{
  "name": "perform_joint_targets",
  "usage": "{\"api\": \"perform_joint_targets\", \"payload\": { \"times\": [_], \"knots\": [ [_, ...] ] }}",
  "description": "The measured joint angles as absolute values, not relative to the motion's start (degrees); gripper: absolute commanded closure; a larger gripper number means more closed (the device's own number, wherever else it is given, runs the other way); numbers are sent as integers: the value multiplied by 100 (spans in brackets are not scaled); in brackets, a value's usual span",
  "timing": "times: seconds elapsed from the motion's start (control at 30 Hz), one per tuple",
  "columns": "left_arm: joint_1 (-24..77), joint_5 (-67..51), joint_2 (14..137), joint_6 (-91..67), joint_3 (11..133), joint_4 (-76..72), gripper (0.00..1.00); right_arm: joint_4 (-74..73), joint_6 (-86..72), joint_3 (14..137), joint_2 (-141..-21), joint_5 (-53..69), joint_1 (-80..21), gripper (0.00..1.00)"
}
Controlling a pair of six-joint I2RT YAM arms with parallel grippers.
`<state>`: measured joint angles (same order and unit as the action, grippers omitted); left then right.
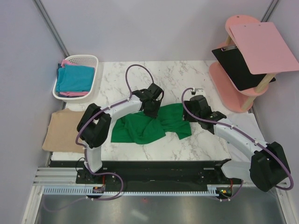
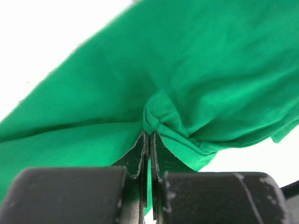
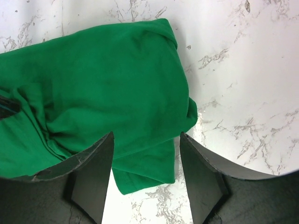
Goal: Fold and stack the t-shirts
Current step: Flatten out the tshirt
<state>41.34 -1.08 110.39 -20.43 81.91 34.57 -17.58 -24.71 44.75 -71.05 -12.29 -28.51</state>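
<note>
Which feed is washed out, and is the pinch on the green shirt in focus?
Left wrist view: background behind the green t-shirt blown out white; pinched fold sharp, the left fingers blur toward the lens. Right wrist view: marble table crisp, evenly lit. Top view: soft, even light, no glare.

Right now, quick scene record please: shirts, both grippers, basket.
green shirt: crumpled, unfolded, mid table
left gripper: shut, pinching a fold of the green shirt
right gripper: open, over the green shirt's right end, holding nothing
tan shirt: lies flat at the table's left edge
basket: far left corner, holds a blue shirt on top of a pink shirt
</note>
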Motion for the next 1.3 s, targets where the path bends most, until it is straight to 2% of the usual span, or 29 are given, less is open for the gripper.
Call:
{"api": "perform_joint_targets", "payload": {
  "times": [0.17, 0.4, 0.53, 0.93, 1.2, 1.27, 1.3],
  "knots": [
    [3817, 213, 10309, -2045, 8044, 3610, 98, -1780, -2469, 4438, -7065, -1304, -2851, 35],
    [2394, 871, 8071, -1984, 8020, 3769, 98, -1756, -2471, 4438, -7081, -1400, -2832, 37],
    [1994, 1135, 7435, -1833, 8182, 3844, 98, -1612, -2471, 4438, -7288, -1253, -2810, 37],
    [1918, 1214, 7686, -1592, 8307, 4198, 98, -425, -2477, 4512, -8202, -215, -2808, 37],
    [1918, 1210, 7714, -1514, 8307, 4204, 98, -167, -2447, 5778, -9636, -27, -3186, 39],
    [1909, 1210, 7743, -1498, 8307, 4219, 98, -196, -2412, 6252, -10090, -119, -3385, 44],
    [1907, 1210, 7754, -1492, 8307, 4235, 98, -276, -2397, 6477, -10304, -163, -3468, 57]
  ]
}}
